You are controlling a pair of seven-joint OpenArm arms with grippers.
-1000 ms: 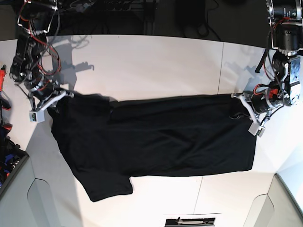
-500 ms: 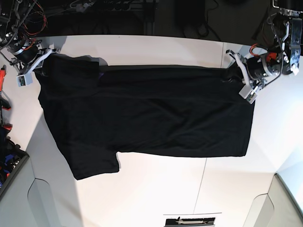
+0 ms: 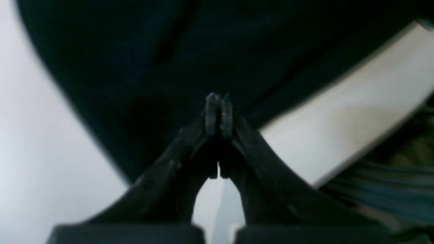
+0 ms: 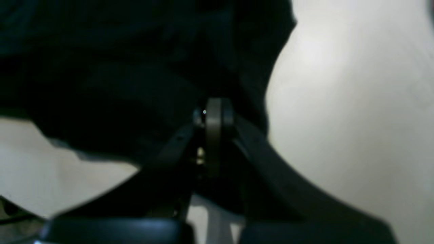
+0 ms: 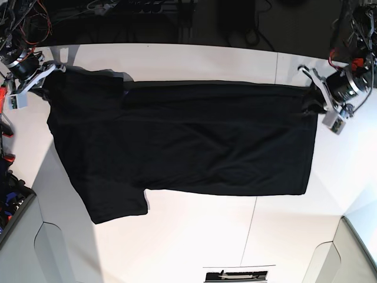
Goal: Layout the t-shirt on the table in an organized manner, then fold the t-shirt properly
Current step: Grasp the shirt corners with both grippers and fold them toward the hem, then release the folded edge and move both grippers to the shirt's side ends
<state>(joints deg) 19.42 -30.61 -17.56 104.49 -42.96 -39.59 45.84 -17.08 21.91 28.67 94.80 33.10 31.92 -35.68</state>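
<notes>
White table (image 5: 194,236) carries the black t-shirt (image 5: 188,138) lying between our left end effector (image 5: 314,100) at three o'clock and right end effector (image 5: 48,75) at ten o'clock, both pinching cloth; overpulling could slip it.

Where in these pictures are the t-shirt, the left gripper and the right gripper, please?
t-shirt (image 5: 200,141): base view, middle of the body.
left gripper (image 3: 218,112): left wrist view, between the shut fingertips.
right gripper (image 4: 213,117): right wrist view, between the shut fingertips.
</notes>
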